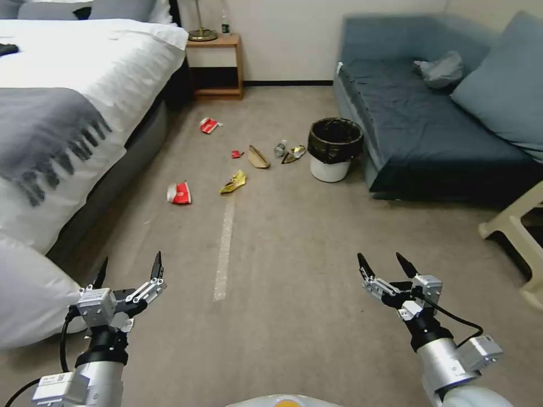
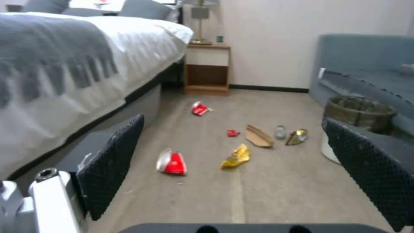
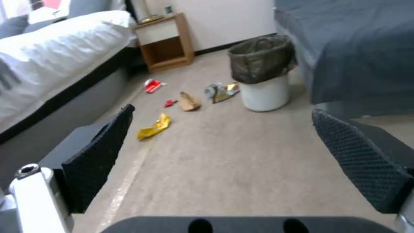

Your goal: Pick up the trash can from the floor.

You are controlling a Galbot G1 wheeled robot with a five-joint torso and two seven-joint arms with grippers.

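Observation:
The trash can is a small round white bin with a black bag liner over its rim. It stands upright on the tan carpet floor beside the front corner of the blue sofa. It also appears in the left wrist view and the right wrist view. My left gripper hangs open low at the left, far short of the can. My right gripper is open low at the right, nothing between its fingers, well in front of the can.
Litter lies on the carpet left of the can: two red crushed cans, a yellow wrapper, a cardboard piece, a small bottle. A bed borders the left, the sofa the right, a beige stool far right.

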